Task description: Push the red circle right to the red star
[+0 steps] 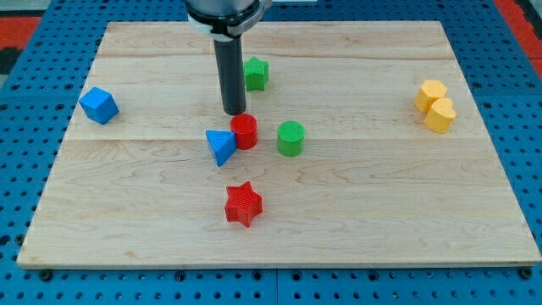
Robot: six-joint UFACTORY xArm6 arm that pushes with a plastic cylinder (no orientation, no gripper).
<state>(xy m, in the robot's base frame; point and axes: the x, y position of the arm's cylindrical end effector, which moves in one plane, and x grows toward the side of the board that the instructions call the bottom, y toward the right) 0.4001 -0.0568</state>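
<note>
Counter (356, 212): a pale wooden board is filling most of the view, lying on a blue pegboard.
Arm: the dark rod is coming down from the view's top, slightly left of centre.
Claw: there is none on this rig, so nothing is spreading, pressing together or pinching; only a bare rod is working here.
My tip (235, 113): it is sitting just above the red circle toward the view's top, touching it or nearly so; I cannot tell which.
Yellow blocks (434, 106): two are resting against each other near the view's right edge, well apart from everything else.
Blue cube-like block (99, 105): it is sitting alone at the view's left.
Green star (256, 74): it is lying just right of the rod, toward the view's top.
Green cylinder (290, 138): it is standing near the red circle's right.
Blue triangle (221, 146): it is touching the red circle's left side.
Red star (244, 204): it is waiting below the red circle, toward the view's bottom.
Red circle (245, 131): it is standing between triangle and cylinder.
Handling: the circle is looking light, rigid and smooth, so it is likely sliding easily and rolling off a glancing push; I judge a centred contact on its upper side is serving best.
</note>
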